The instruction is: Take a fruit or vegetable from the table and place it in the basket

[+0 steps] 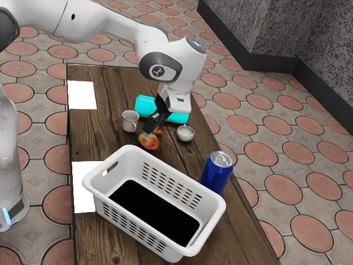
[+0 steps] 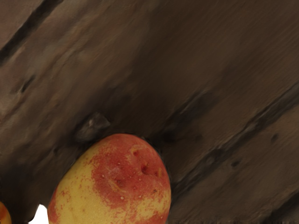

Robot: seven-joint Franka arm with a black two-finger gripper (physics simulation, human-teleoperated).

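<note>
Here's the black two-finger gripper [image 1: 150,133] down at the rounded red-and-yellow fruit [image 1: 149,143], out on the far side of the white plastic basket [image 1: 129,160], and whether it's spread or pinching, I can't tell!

Rough wooden table [image 1: 105,130], seemingly plastic basket [image 1: 208,229]

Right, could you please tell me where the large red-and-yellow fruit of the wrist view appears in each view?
Wrist view: the fruit is at the lower edge, left of the middle.
Exterior view: near the middle, by the end effector; which of the pair there, I cannot tell.
Shared landmark: the wooden table.
</note>
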